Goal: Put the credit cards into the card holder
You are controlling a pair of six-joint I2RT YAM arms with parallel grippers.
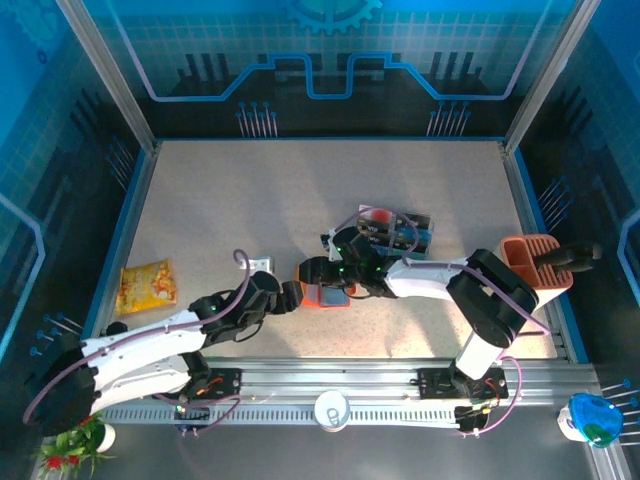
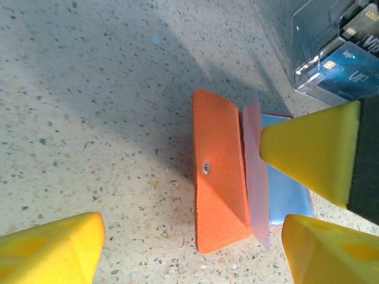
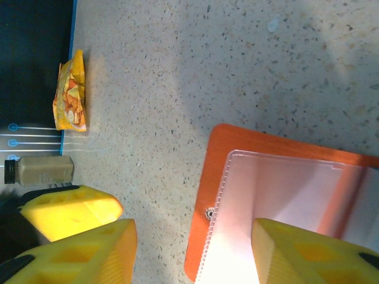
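Card holder [image 2: 219, 177] part-open at centre frame; left gripper [image 2: 192, 228] and right gripper [image 3: 192, 228] both spread (nothing held). Advise pinning its flap flat before fetching credit cards [image 1: 390, 232].

From above, hard to see much of the card holder [image 1: 328, 298], covered where the left gripper [image 1: 305, 293] and right gripper [image 1: 335, 283] meet over it. Cannot count the cards [image 1: 395, 232] behind, overlapped by the right arm [image 1: 430, 275] and too small to read. In the left wrist view, cannot follow the clear case [image 2: 331, 53] past the top right corner, nor the blue layer [image 2: 290, 195] behind a yellow finger [image 2: 314, 148]. In the right wrist view, cannot trace the card holder beyond the right and bottom edges, nor the bottle [image 3: 38, 170] past the left edge.
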